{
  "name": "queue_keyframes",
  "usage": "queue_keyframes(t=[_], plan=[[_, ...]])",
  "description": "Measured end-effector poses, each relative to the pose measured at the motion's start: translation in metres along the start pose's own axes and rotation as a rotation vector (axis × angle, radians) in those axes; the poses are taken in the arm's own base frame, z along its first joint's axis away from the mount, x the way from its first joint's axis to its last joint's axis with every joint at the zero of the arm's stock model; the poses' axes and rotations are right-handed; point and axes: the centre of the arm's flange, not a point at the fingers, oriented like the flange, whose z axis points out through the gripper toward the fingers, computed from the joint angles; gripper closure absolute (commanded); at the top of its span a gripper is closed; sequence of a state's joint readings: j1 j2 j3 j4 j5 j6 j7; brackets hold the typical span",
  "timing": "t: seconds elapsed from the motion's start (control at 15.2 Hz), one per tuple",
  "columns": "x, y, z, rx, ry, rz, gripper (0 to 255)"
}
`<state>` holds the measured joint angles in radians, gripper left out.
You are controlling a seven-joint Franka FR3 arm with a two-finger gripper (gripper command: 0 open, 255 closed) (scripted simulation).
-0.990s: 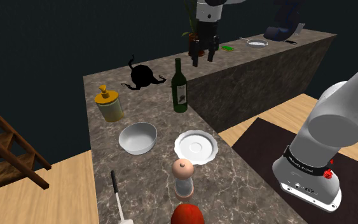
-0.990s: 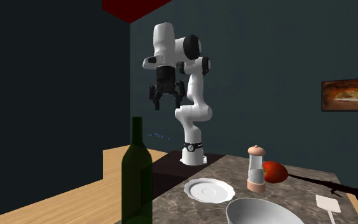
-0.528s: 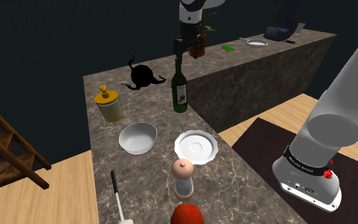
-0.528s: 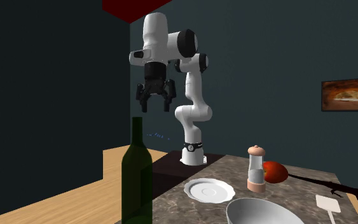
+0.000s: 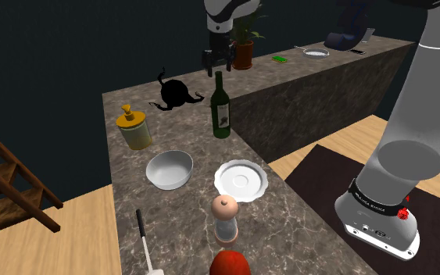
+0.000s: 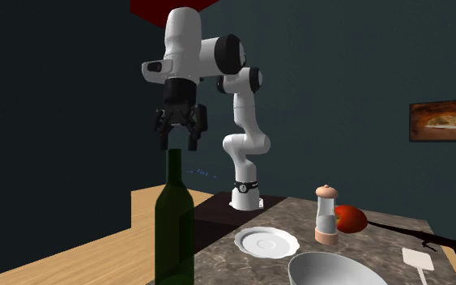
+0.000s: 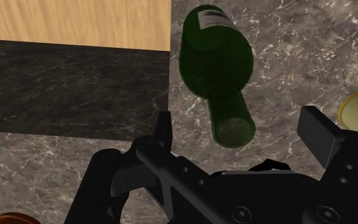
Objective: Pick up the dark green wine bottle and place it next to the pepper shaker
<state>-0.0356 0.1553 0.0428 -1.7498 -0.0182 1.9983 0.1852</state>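
The dark green wine bottle (image 5: pixel 221 109) stands upright on the marble counter (image 5: pixel 296 226), near its far edge. In the second exterior view the bottle (image 6: pixel 174 235) rises in the near foreground. My black gripper (image 5: pixel 219 69) hangs open just above the bottle's top, touching nothing. From the wrist I look down on the bottle (image 7: pixel 219 70), its mouth roughly between my spread fingers; the gripper (image 7: pixel 242 133) holds nothing. The pepper shaker (image 5: pixel 225 219) with its tan knob stands near the counter's front; it also appears across the counter (image 6: pixel 326 214) in the second exterior view.
Between bottle and shaker lie a white plate (image 5: pixel 241 178) and a white bowl (image 5: pixel 169 169). A yellow jar (image 5: pixel 134 129) and a black kettle (image 5: pixel 175 92) stand toward the shoulder view's left. A red fruit (image 5: pixel 230 264) and a spatula (image 5: pixel 144 242) lie by the shaker. A potted plant (image 5: pixel 244 47) sits behind.
The arm has swung toward the shoulder view's left, carrying the open gripper from beside the plant to right over the bottle's neck. Nothing on the counter moved.
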Motion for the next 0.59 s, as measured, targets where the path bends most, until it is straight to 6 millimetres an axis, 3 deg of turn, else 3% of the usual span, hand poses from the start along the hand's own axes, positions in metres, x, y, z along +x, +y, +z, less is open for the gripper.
queue_keyframes(t=[0.33, 0.59], plan=[[0.003, 0.000, 0.025, -0.001, 0.001, 0.001, 0], [0.002, 0.000, 0.029, -0.001, 0.001, 0.001, 0]])
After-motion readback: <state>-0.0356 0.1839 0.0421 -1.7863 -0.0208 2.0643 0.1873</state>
